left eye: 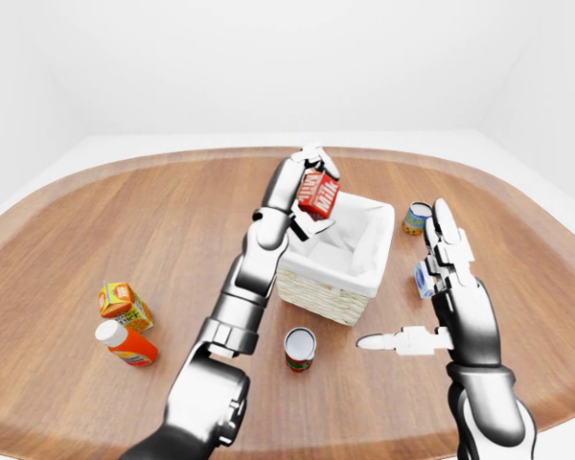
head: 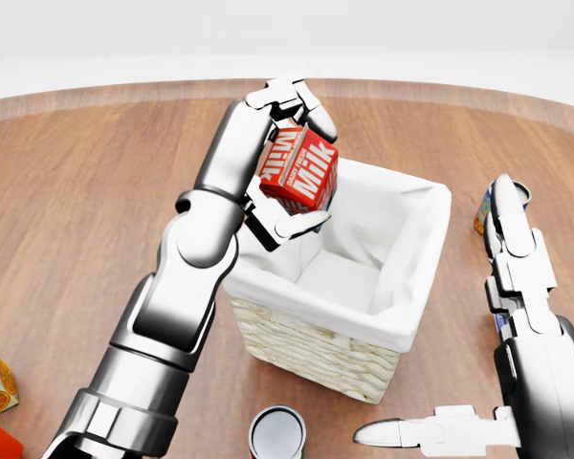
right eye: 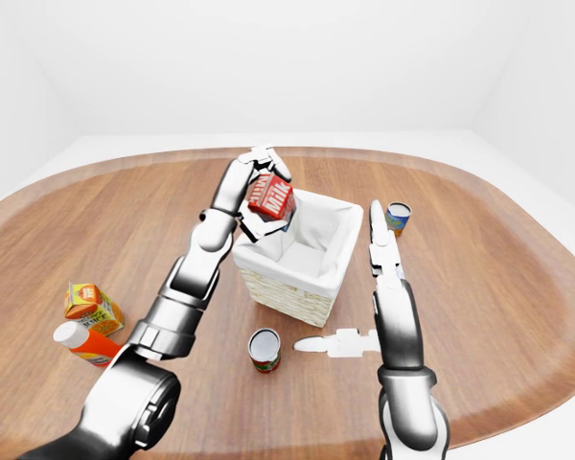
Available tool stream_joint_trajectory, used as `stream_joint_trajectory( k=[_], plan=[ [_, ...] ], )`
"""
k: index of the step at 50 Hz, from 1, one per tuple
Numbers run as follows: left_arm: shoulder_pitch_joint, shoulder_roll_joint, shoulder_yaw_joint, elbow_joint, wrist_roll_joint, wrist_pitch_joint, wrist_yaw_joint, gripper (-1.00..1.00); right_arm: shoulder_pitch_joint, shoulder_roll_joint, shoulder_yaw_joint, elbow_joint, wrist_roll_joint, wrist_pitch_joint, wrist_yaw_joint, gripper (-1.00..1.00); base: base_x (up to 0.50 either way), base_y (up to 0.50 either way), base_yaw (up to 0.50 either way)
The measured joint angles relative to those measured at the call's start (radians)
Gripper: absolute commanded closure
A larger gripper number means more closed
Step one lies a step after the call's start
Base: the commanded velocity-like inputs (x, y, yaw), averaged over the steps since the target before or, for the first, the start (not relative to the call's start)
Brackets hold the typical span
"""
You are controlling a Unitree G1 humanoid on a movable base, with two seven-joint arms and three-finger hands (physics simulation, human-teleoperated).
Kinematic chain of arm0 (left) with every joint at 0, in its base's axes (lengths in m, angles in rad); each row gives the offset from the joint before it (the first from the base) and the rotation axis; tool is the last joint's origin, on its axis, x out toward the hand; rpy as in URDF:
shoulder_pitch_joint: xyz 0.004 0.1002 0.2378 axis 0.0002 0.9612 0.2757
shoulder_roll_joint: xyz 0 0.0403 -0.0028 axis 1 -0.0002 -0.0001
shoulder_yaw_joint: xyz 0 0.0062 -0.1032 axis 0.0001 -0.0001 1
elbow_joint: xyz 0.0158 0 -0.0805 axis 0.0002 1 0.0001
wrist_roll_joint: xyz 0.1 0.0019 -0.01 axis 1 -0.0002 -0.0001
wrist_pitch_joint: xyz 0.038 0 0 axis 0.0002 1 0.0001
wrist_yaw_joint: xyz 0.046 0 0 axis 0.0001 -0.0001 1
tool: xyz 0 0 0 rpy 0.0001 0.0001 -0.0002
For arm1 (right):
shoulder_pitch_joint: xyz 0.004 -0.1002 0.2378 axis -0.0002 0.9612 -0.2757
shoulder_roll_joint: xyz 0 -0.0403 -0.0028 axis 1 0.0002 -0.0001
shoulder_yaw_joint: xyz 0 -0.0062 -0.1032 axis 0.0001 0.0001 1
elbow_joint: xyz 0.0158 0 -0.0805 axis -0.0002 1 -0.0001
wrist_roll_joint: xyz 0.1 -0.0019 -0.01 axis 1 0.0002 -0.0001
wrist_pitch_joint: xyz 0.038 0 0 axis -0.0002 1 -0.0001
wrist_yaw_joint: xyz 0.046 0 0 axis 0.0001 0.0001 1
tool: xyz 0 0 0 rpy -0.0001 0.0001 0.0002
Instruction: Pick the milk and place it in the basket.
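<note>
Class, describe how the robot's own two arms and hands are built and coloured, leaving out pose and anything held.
Both arms are black and white segments. The left hand and right hand each have slender, jointed black-and-white fingers. No cables, sleeves or markings show.

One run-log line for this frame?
left hand: shut on milk carton | carton: above basket rim, not released | right hand: open, empty

The brown wooden surface (left eye: 125, 211) carries a white-lined wicker basket (left eye: 328, 299). Beside it stand an open tin can (left eye: 300, 348), an orange juice carton (left eye: 124, 304), an orange white-capped bottle (left eye: 125, 343) and another can (right eye: 397, 218).
</note>
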Motion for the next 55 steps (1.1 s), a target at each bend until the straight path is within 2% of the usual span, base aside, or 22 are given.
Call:
stream_joint_trajectory(
  k=[9, 29, 55],
  plan=[
    [-0.024, -0.01, -0.003, 0.058, 0.002, -0.021, 0.015, 1.0, 0.001, 0.0, 0.0, 0.002, 0.001, -0.002, 0.0, -1.0, 0.0, 0.0, 0.0],
    [-0.068, -0.021, -0.005, 0.203, 0.008, -0.085, 0.047, 1.0, 0.002, 0.0, 0.0, 0.001, 0.003, -0.003, 0.002, -1.0, 0.0, 0.0, 0.0],
    [-0.135, -0.011, 0.008, 0.436, -0.007, -0.087, 0.103, 1.0, 0.004, 0.0, 0.001, 0.001, 0.004, -0.006, 0.003, -1.0, 0.0, 0.0, 0.0]
  ],
)
